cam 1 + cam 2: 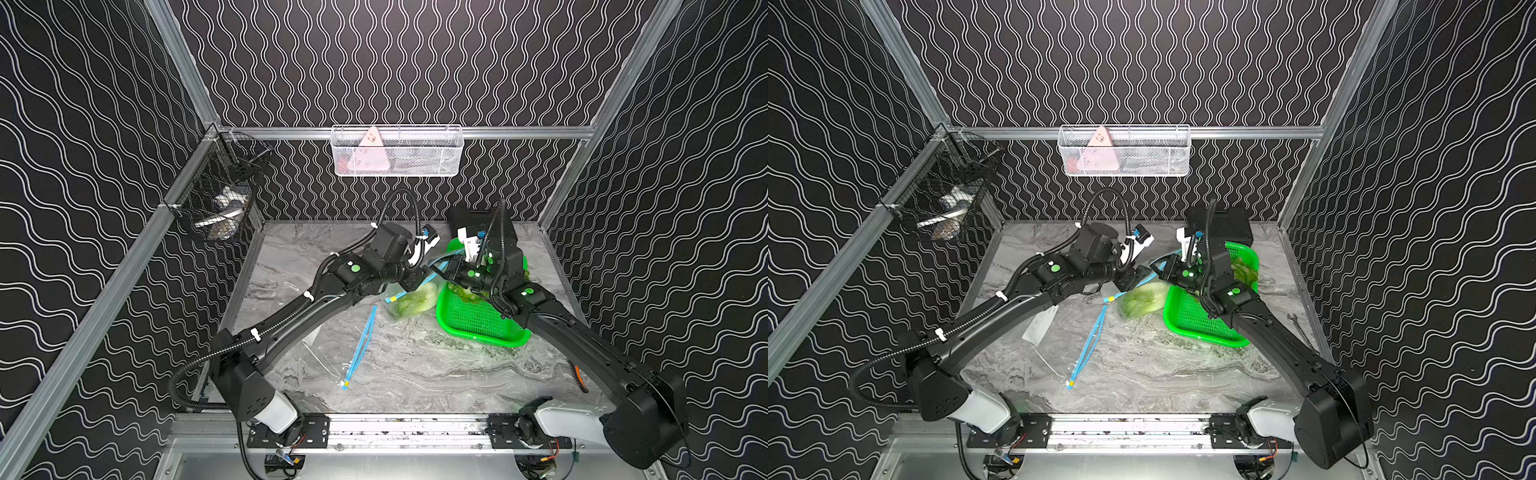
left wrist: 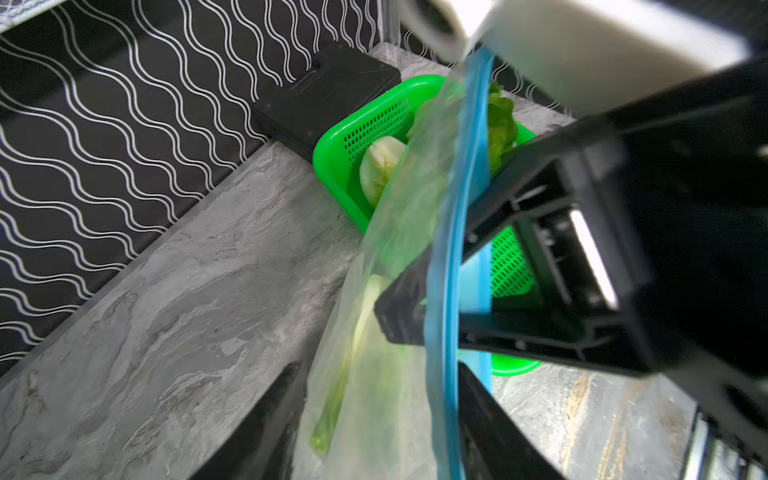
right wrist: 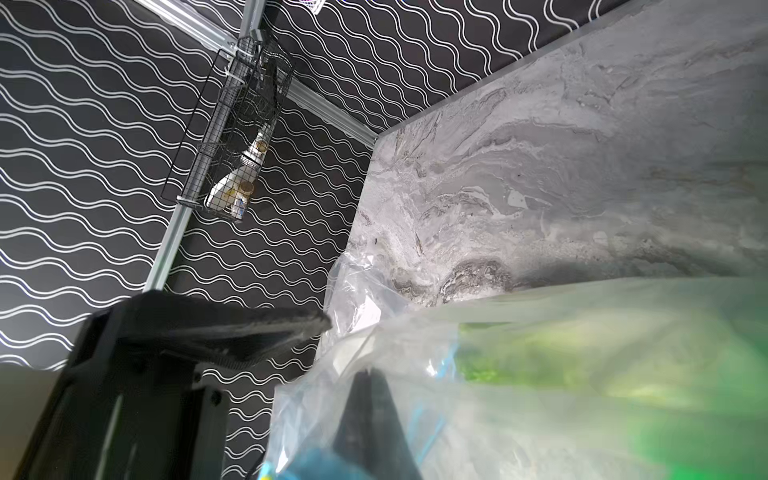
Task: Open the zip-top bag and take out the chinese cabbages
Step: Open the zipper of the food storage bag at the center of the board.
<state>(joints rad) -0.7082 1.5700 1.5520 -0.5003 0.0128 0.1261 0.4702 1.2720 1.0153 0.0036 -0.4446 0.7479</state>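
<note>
Well, the biggest thing I see is the grey table. The green basket sits on it, and I tell every place from that basket. A black box touches the basket's far side.

A flat clear bag with a blue strip lies on the table, well away from the basket, on the side toward my left arm. The zip-top bag is just beside the basket on that same side, with its blue top lifted up. One of the chinese cabbages is inside this bag, so it is just beside the basket too.

In the basket I see a pale cabbage end and some green cabbage leaves. I cannot tell if they are one head or two.

My right gripper reaches over the basket. Its fingers are pressed together on the bag's blue strip. My left gripper is at the side of the bag away from the basket. Its fingers are spread apart, and the bag hangs between them. I cannot tell if they touch it.
</note>
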